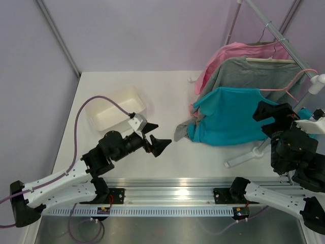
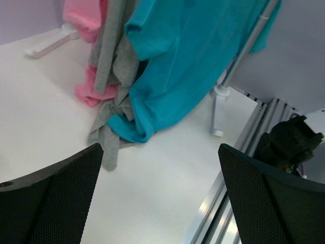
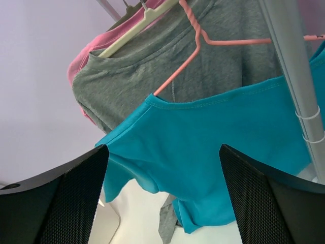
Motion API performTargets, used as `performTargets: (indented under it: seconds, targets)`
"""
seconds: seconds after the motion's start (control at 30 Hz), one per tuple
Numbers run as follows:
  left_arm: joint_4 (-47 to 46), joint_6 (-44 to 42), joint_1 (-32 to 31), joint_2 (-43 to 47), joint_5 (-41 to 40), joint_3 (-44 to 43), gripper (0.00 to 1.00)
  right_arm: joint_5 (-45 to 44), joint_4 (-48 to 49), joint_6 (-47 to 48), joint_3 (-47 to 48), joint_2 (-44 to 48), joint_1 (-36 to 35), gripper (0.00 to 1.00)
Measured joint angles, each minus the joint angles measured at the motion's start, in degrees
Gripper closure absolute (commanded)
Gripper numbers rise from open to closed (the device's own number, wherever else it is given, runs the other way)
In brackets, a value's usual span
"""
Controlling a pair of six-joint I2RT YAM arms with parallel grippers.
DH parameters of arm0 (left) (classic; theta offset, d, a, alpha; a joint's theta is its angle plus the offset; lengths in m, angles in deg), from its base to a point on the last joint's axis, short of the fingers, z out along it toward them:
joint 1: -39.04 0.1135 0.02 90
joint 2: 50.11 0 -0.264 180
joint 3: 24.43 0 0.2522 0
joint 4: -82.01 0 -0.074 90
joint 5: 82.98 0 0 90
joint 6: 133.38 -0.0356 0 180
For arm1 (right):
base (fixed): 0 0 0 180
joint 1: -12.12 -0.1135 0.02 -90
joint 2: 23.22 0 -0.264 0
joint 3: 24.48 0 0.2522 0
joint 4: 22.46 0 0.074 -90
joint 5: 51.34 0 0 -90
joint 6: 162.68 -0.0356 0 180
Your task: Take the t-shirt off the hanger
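The teal t-shirt (image 1: 229,118) hangs on the thin pink wire hanger (image 1: 289,87) from the rack rail at the right; its hem trails on the table. It also shows in the left wrist view (image 2: 175,71) and the right wrist view (image 3: 213,147), where the pink hanger (image 3: 195,38) rises from the collar. My left gripper (image 1: 155,140) is open and empty, above the table left of the shirt's hem. My right gripper (image 1: 277,118) is open and empty, raised close to the shirt's right side, below the hanger.
A grey t-shirt (image 1: 244,71) on a pale wooden hanger (image 1: 269,59) and a pink t-shirt (image 1: 226,53) hang behind the teal one. The rack's metal pole (image 3: 297,86) and white foot (image 1: 246,155) stand by the right arm. A white tub (image 1: 116,107) sits far left.
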Motion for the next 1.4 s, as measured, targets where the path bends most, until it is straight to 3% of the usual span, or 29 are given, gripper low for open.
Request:
performTargets:
  seconds: [0.07, 0.23, 0.4, 0.5, 0.67, 0.9, 1.17, 1.4]
  targets:
    - [4.33, -0.66, 0.00, -5.92, 2.86, -9.62, 0.01, 0.92, 0.26, 0.42, -1.22, 1.79, 0.00, 0.01]
    - [11.45, -5.73, 0.00, -23.87, 10.47, -43.04, 0.01, 8.74, 1.42, 4.22, -4.59, 8.26, 0.00, 0.00]
    - [16.98, -14.53, 0.00, -36.02, 16.74, -64.35, 0.01, 20.44, 4.44, 9.70, -10.54, 20.44, 0.00, 0.00]
    - [19.30, -19.23, 0.00, -43.50, 20.04, -72.24, 0.01, 24.94, 5.05, 11.39, -12.55, 25.94, 0.00, 0.00]
    - [22.53, -24.26, 0.00, -55.41, 23.45, -80.76, 0.01, 29.92, 5.18, 12.85, -14.95, 28.50, 0.00, 0.01]
    - [25.22, -31.34, 0.85, -66.47, 22.23, -87.30, 0.01, 38.77, 5.18, 13.60, -17.94, 30.56, 0.00, 0.00]
    - [24.06, -33.81, 6.91, -69.07, 28.52, -88.83, 0.01, 42.91, 4.39, 16.63, -20.15, 30.80, 0.00, 0.00]
    - [22.10, -36.00, 7.65, -70.42, 36.61, -89.66, 0.05, 43.67, 5.20, 18.12, -21.90, 33.27, 0.00, 0.00]
